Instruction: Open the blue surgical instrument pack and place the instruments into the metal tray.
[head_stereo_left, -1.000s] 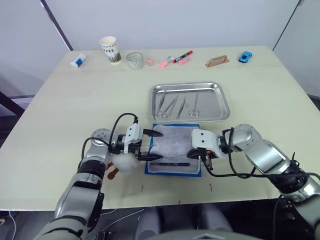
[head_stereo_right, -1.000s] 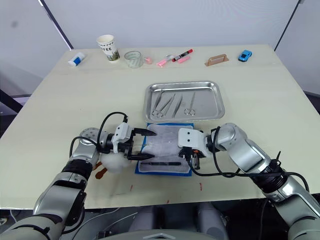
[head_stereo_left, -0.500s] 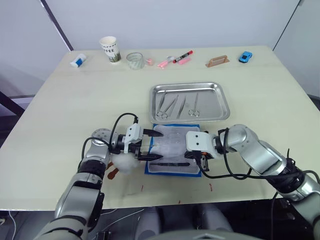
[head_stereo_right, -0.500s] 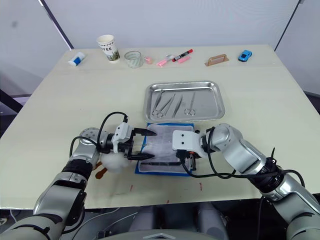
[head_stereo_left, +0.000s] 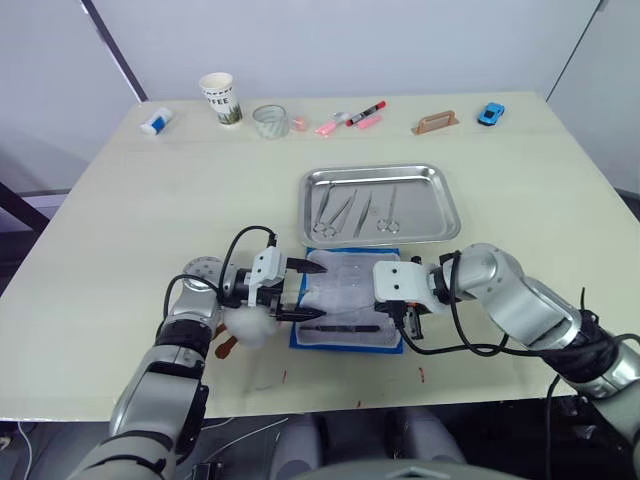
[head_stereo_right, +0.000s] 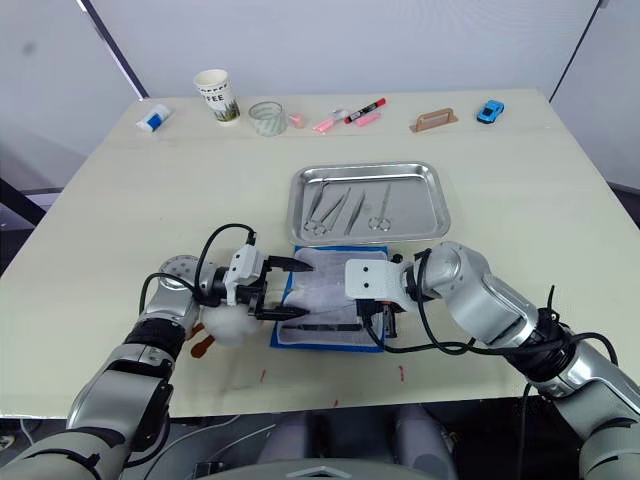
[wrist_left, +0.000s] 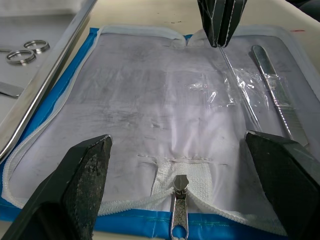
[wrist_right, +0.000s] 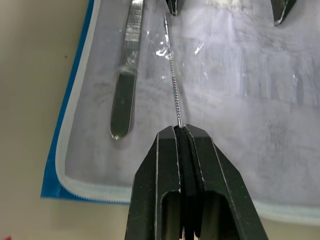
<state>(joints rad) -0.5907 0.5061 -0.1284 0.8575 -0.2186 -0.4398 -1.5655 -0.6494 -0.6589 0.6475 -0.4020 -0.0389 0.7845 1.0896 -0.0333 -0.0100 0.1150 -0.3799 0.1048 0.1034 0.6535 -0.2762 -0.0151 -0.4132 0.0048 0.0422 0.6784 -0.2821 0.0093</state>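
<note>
The blue surgical instrument pack (head_stereo_left: 345, 298) lies open near the table's front edge, pale lining up, with its zipper (wrist_left: 178, 210) at the left end. My left gripper (head_stereo_left: 312, 290) stands open over that end, one finger on each side. My right gripper (wrist_right: 181, 131) is at the pack's right end, shut on the end of a thin metal probe (wrist_right: 172, 80) lying on the lining. A flat silvery instrument (wrist_right: 125, 95) lies beside the probe. The metal tray (head_stereo_left: 446, 206) sits just beyond the pack, holding several instruments (head_stereo_left: 340, 212).
A white plush toy (head_stereo_left: 250, 326) lies under my left wrist. Along the far edge stand a paper cup (head_stereo_left: 220, 98), a glass (head_stereo_left: 269, 121), pink and red markers (head_stereo_left: 350, 119), a wooden block (head_stereo_left: 434, 123), a blue toy car (head_stereo_left: 490, 113) and a white-and-blue item (head_stereo_left: 156, 121).
My right gripper has slid a little to the left over the pack's right end. The left gripper and the pack have stayed put.
</note>
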